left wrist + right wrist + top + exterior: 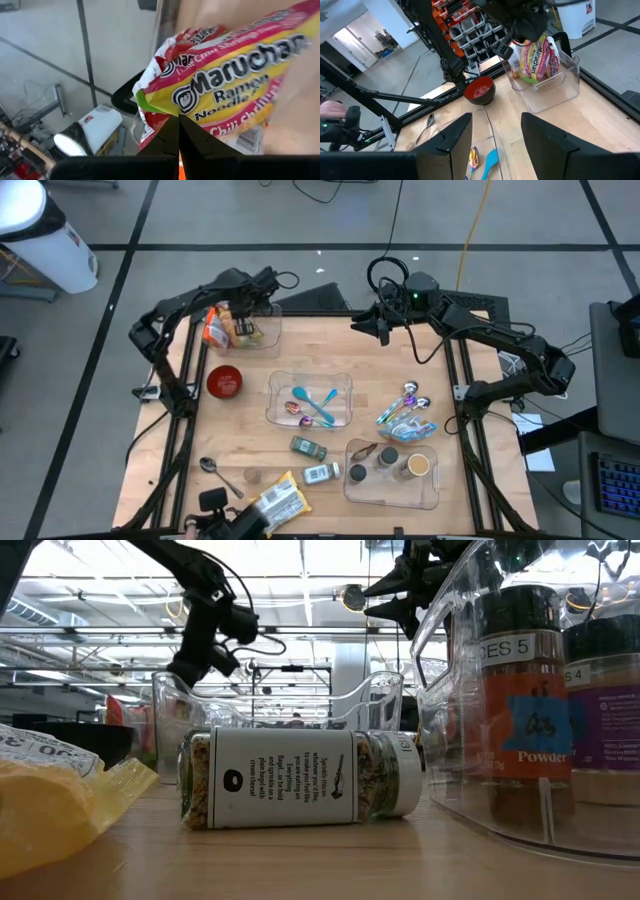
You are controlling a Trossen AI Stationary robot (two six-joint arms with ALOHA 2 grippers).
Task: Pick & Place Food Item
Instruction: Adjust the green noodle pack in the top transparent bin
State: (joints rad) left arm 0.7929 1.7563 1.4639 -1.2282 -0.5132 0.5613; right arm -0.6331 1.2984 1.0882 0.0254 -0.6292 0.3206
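The left gripper [243, 318], fingers pressed together, is hovering over the Maruchan ramen packet [538, 57] in the clear bin [567, 82]; seemingly gripping nothing, it risks lifting empty.

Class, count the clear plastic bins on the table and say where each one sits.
3. One bin at the far left corner holds ramen packets; one in the middle holds spoons; one near the front right holds spice jars. None seems hidden.

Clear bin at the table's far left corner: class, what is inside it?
The clear bin holds upright ramen noodle packets, one labelled Maruchan. The left gripper, shut, sits over the bin and covers part of it, so the bin's floor and any smaller items stay unseen.
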